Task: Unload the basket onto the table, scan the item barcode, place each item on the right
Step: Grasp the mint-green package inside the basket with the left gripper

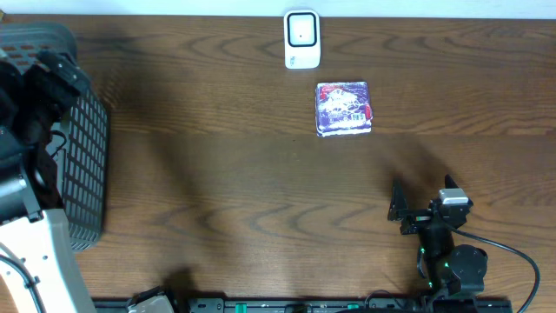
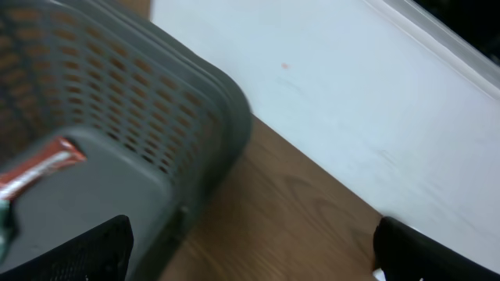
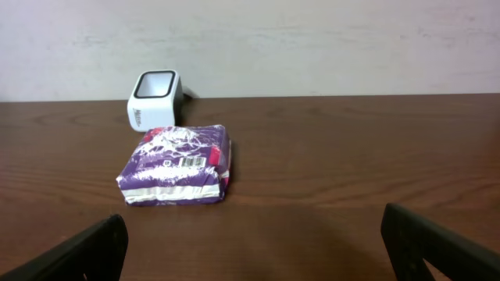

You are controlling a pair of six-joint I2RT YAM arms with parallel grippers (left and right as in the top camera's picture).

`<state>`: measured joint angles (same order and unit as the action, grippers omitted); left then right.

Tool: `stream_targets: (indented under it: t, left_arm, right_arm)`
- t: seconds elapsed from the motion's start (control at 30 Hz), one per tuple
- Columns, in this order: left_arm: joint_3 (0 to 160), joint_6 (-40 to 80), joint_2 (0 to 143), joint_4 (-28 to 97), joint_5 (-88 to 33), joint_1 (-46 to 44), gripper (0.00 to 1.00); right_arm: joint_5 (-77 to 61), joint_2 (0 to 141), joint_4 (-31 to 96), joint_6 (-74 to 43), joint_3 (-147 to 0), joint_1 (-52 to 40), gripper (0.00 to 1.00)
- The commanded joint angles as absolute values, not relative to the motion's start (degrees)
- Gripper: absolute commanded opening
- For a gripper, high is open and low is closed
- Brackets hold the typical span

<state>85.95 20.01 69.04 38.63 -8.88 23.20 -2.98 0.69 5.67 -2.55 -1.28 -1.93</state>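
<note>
Purple packet (image 1: 344, 109) lies flat on desk (image 1: 217, 165), just in front of white barcode scanner (image 1: 301, 39), narrow gap between them. Barcode label (image 3: 191, 161) faces up on packet's top. Right jaws wide open, empty, low over desk, well short of packet, pointed toward it. Left jaws wide open, empty, above corner of grey mesh basket (image 1: 87, 165) at desk's left end. Red-edged wrapper (image 2: 39, 168) lies inside basket.
</note>
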Motion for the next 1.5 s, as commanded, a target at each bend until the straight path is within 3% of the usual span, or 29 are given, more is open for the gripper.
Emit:
stream_targets:
  t: [0.0,0.17,0.4,0.63,0.8,0.97,1.07,1.23,1.47]
  left_arm:
    - [86.5,19.1,67.0,38.5,-2.5,23.6,0.98]
    - [86.5,19.1,64.9,38.7,-2.2,27.2,0.98]
    - [86.5,24.1,64.9,41.5,-3.8,39.9,0.98]
    - [86.5,24.1,69.5,44.6,-1.0,44.4,0.98]
    - [86.5,23.1,76.6,52.4,-5.7,43.9,0.78]
    - [86.5,11.2,81.3,53.6,-20.1,42.0,0.75]
    - [86.5,9.9,82.0,54.9,-21.9,40.7,0.62]
    - [86.5,3.5,81.4,58.3,-28.2,37.9,0.61]
    - [86.5,-1.6,81.3,66.3,-28.3,33.3,0.61]
  right_arm:
    - [-2.7,0.3,5.6,-2.7,-1.0,-1.5,0.99]
    - [-2.7,0.3,5.6,-2.7,-1.0,-1.5,0.99]
    - [-2.7,0.3,5.6,-2.7,-1.0,-1.5,0.99]
    - [-2.7,0.3,5.6,-2.7,-1.0,-1.5,0.99]
    - [-2.7,0.3,5.6,-2.7,-1.0,-1.5,0.99]
    - [-2.7,0.3,5.6,-2.7,-1.0,-1.5,0.99]
    - [-2.7,0.3,5.6,-2.7,-1.0,-1.5,0.99]
    - [-2.7,0.3,5.6,-2.7,-1.0,-1.5,0.99]
    - [-2.7,0.3,5.6,-2.7,-1.0,-1.5,0.99]
